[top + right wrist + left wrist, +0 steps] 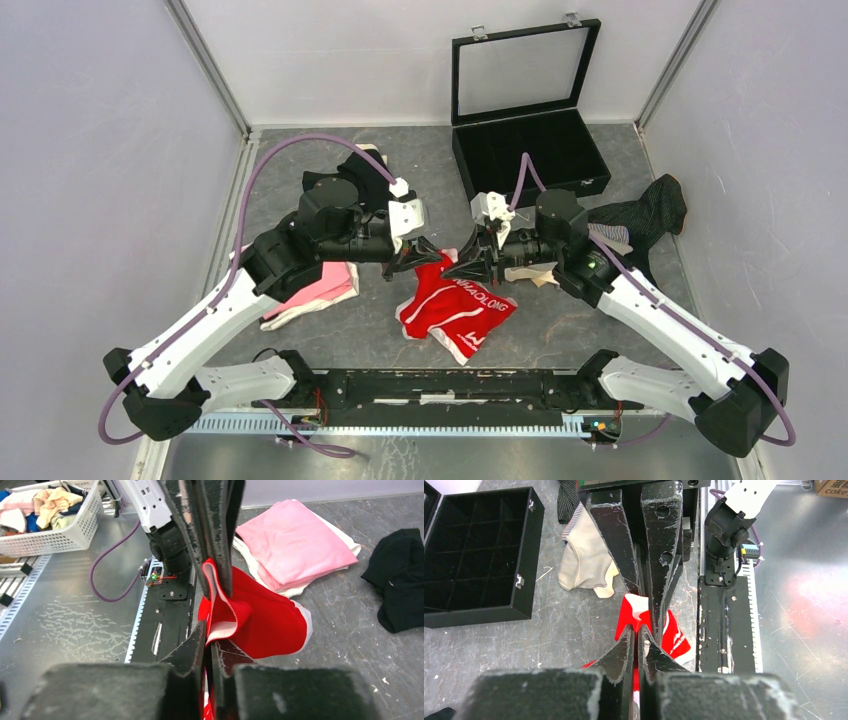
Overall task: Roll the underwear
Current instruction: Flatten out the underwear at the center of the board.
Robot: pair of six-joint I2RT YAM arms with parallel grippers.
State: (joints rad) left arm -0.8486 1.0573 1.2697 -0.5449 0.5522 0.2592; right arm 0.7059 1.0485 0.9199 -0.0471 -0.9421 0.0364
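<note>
Where left hand (430,257) meets right hand (452,269), underwear (462,312) hangs.

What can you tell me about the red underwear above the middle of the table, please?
The red underwear is soft cloth with white lettering and white edging. It hangs in the air above the middle of the table. Its far edge is raised off the surface, where the left end effector and the right end effector each pinch it shut, tips close together. The rest drapes down, clear of the table.
</note>
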